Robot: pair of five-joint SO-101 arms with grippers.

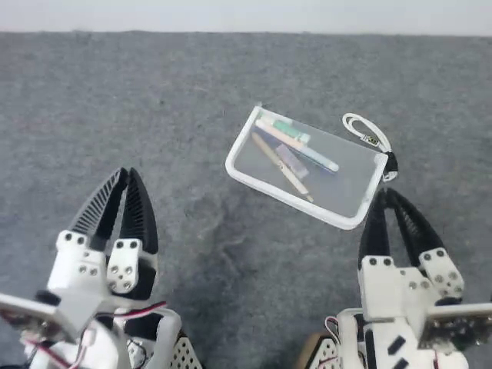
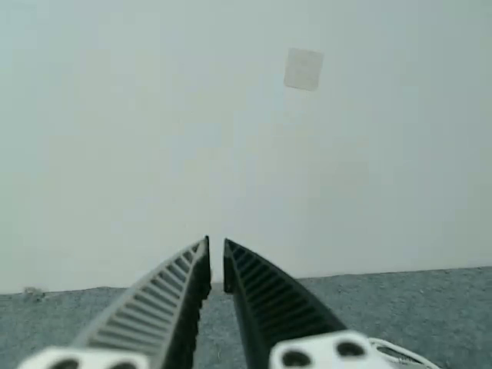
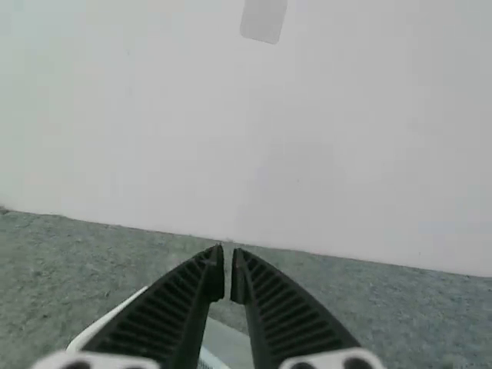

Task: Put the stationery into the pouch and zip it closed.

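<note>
The pouch point(image 1: 347, 186) lies flat on the grey counter point(image 1: 115, 92), right of the middle, with pens point(image 1: 292, 150) inside. Nearest the front edge, the left gripper point(image 1: 128, 173) sits at the left, fingers drawn almost together and holding nothing. The right gripper point(image 1: 384, 194) is likewise nearly closed and empty, its tips just beside the pouch's near right corner. At the far right corner are a black zip pull point(image 1: 391, 165) and a white cord point(image 1: 365, 131). A pale wall point(image 2: 154, 115) rises beyond.

White, screw-studded arm housings point(image 1: 92, 265) with red wires point(image 1: 138, 310) — long black ribbed fingers point(image 1: 141, 211).
</note>
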